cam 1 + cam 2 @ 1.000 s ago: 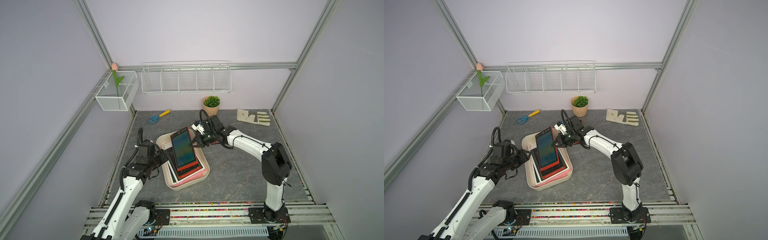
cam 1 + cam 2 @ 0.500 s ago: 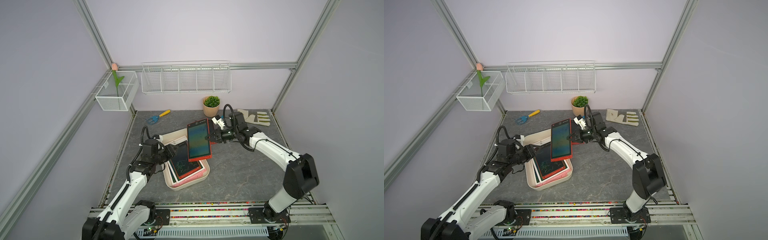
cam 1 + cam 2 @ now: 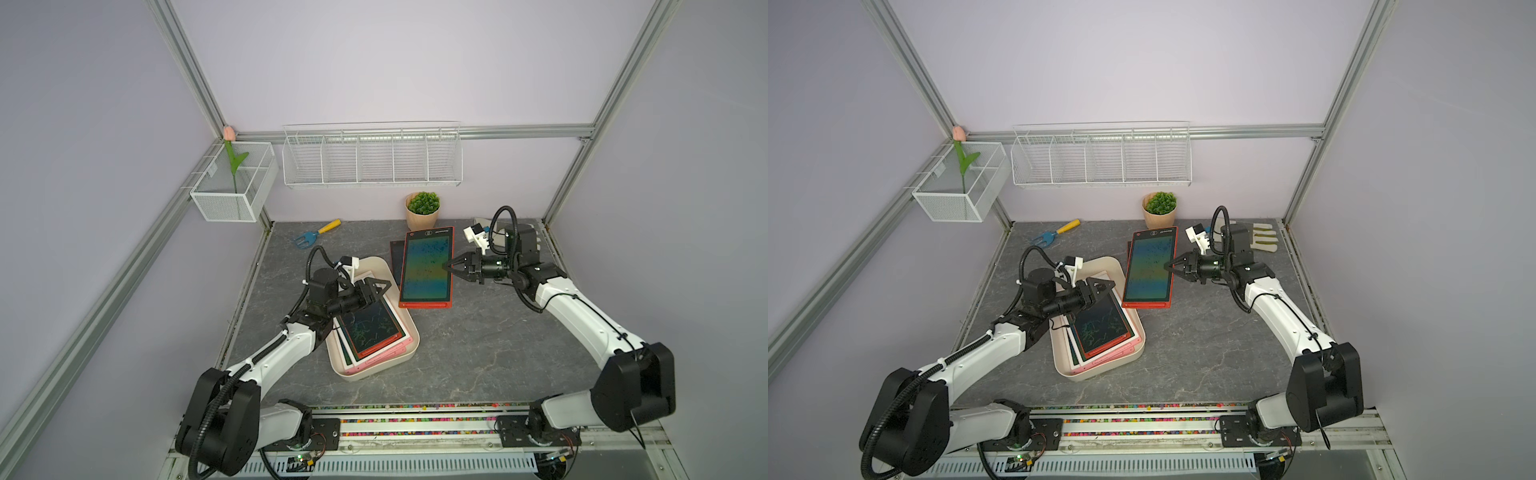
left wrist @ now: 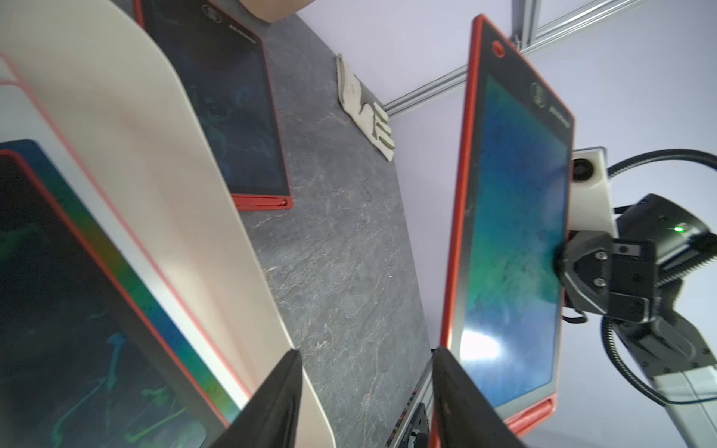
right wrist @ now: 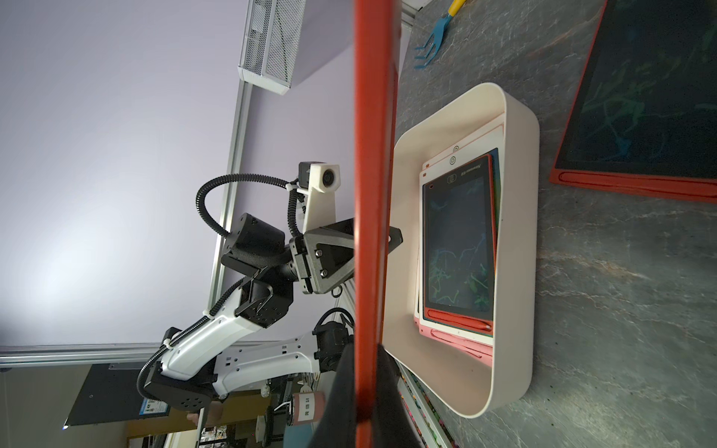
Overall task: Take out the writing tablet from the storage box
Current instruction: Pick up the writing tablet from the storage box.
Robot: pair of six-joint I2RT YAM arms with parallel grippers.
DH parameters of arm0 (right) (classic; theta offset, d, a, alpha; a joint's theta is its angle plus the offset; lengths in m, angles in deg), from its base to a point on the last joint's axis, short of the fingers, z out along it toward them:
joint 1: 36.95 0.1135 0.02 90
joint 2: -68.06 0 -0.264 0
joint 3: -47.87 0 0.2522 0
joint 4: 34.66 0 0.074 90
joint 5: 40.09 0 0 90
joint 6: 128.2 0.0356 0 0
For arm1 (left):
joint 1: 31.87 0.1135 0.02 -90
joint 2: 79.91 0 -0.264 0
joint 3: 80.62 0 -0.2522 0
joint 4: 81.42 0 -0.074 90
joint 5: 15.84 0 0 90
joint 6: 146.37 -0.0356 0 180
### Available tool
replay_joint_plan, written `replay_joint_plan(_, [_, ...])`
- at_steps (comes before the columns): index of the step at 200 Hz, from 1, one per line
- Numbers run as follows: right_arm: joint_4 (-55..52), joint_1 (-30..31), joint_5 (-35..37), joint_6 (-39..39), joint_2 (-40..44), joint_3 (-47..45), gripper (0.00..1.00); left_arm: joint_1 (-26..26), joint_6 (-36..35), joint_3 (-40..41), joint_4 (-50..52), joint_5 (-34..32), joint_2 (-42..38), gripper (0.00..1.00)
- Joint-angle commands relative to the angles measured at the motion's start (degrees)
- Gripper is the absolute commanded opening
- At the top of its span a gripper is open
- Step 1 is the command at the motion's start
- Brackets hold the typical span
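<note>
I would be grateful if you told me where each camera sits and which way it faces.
Top views: high at the front, looking down at the table; both arms show, and the cream-white plastic storage box.
Left wrist: on the left arm, looking past the open left gripper at the large red-framed writing tablet.
Right wrist: on the right arm, looking along that tablet's edge, clamped in the right gripper, toward the left arm.
All views share this tablet and the box.

Pale lilac walls [image 3: 374,62] framed by aluminium rails [image 3: 519,131]; dark grey marbled worktop [image 3: 478,340] below, evenly lit.
</note>
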Motion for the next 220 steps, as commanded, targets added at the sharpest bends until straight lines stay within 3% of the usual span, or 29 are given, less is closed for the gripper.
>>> replay_joint_plan(1, [3.79,-0.59,-3.80,2.27,0.39,-1.03,0.07,-1.78,2.49,-0.74,-9.41,3.67,1.66,0.55])
replay_joint_plan(30, [6.86,-0.92,-4.58,4.38,-0.17,-1.67,0.07,-4.75,1.49,-2.36,-10.56,4.29,5.02,0.55])
replay_joint_plan(65, [8.05,-0.98,-5.12,4.72,-0.97,-2.34,0.07,-4.84,5.52,-1.26,-19.23,6.84,7.50,0.55])
replay_joint_plan(118, [10.05,-1.50,-6.10,5.06,-2.73,-2.35,0.07,-5.75,7.73,-1.57,-24.15,9.71,8.98,0.53])
replay_joint_plan(165, [12.81,-1.87,-8.17,5.91,-5.36,-2.26,0.07,-6.64,7.06,-2.91,-22.71,10.89,8.98,0.48])
replay_joint_plan(220, [12.59,-2.56,-8.65,5.04,-7.59,-1.91,0.08,-6.65,8.14,-3.53,-23.50,11.84,8.91,0.34])
